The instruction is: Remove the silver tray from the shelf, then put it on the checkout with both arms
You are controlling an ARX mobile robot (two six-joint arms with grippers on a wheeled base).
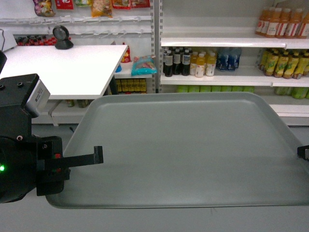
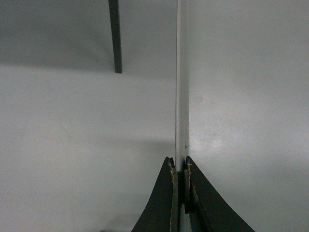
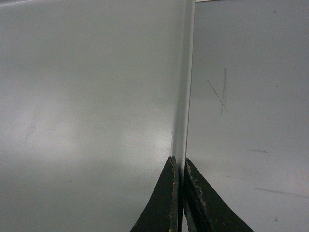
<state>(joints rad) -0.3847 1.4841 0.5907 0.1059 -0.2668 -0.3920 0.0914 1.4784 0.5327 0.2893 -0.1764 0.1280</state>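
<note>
Tray first: the silver tray (image 1: pixel 193 150) hangs level in front of me, filling the lower part of the head view, and I see no shelf board under it, so I judge the lift-off step done. It sits clear of the stocked shelf (image 1: pixel 231 42) behind it and is not yet over the checkout (image 1: pixel 63 67), which lies up and to the left of the tray, with the black scanner (image 1: pixel 62 37) on its far side.

My left gripper (image 1: pixel 96 155) is at the tray's left edge; one finger lies over the top surface. In the left wrist view the two fingers (image 2: pixel 166 203) are pressed together on the thin rim (image 2: pixel 181 121), so I read that as a firm pinch. My right gripper (image 1: pixel 303 152) barely shows at the right border of the head view, but its wrist view shows both fingers (image 3: pixel 166 203) closed tight on the opposite rim (image 3: pixel 183 96) as well. Some scratch marks (image 3: pixel 219 94) show on the floor to the right of that rim.

What is left, as I judge it: carry the tray leftward over the white counter, lower it flat, keep both sides level, then let go with both arms. The scanner stands far back, so I expect room for the tray near the counter's front.
</note>
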